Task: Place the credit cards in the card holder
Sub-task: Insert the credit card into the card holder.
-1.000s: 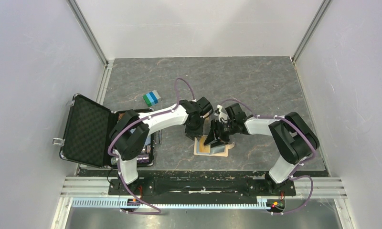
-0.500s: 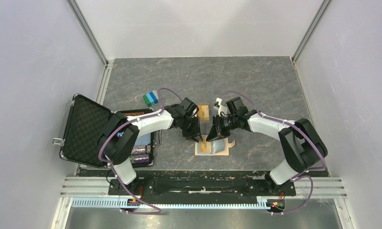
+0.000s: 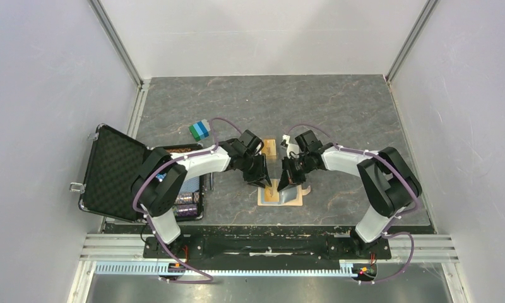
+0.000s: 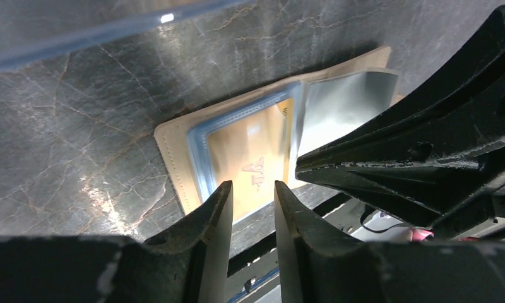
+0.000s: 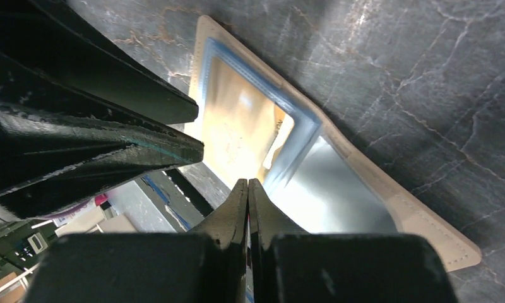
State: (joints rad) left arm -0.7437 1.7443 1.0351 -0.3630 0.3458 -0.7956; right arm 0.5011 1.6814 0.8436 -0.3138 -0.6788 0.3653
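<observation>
"Where do things stand?"

"On the dark grey marbled table (image 3: 338,107), near the arms, the flat tan leather-like card holder (image 3: 286,198) lies open, light-blue lining up. Both tools hang over it. The left tool (image 4: 253,187) shows a narrow gap and is empty. The right tool (image 5: 247,184) is pinched together, with nothing seen in it."

"Which step?"

"Seating, I'd say. One thin orange-yellow credit card (image 4: 250,151) sits under the clear sleeve. Next it needs another card fetched."

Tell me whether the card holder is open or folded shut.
Open: the card holder lies spread on the table, light-blue-edged inside facing up, an orange-yellow card showing in it.
</observation>
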